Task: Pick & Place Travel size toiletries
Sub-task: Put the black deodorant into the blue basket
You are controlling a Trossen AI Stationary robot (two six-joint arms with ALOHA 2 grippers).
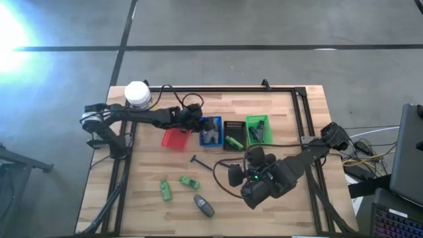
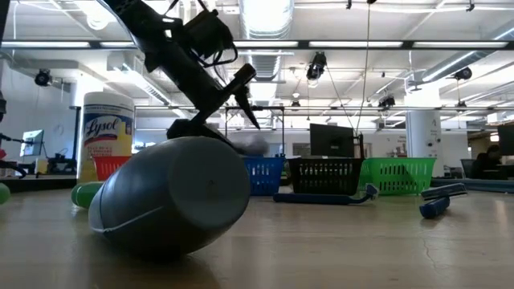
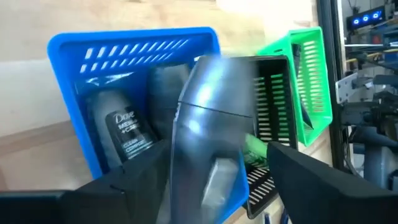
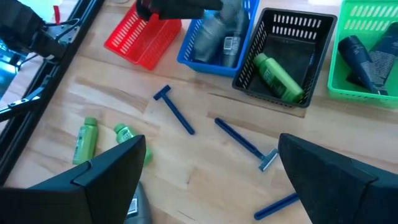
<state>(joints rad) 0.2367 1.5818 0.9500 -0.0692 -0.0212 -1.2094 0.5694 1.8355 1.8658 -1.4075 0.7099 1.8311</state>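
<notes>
My left gripper (image 1: 199, 122) (image 3: 221, 149) hovers open over the blue basket (image 3: 68, 59). A blurred grey oval bottle (image 3: 211, 124) shows between and below its fingers; in the low view it is a grey smear (image 2: 253, 144) just under the gripper (image 2: 245, 96). Grey bottles (image 3: 124, 130) lie in that basket. My right gripper (image 1: 232, 173) (image 4: 211, 143) hangs open above the table's middle, over the blue razors (image 4: 245, 144) (image 4: 174, 109). Two green bottles (image 1: 165, 190) (image 1: 190, 182) and a grey bottle (image 1: 203, 205) lie on the wood.
The baskets stand in a row: red (image 1: 175, 137), blue, black (image 1: 232, 134) with a green bottle (image 4: 277, 74), and green (image 1: 259, 129) with dark items (image 4: 367, 62). The white-lidded yellow jar (image 1: 137, 94) stands at the far left corner. A black rail (image 1: 218, 88) runs along the far edge.
</notes>
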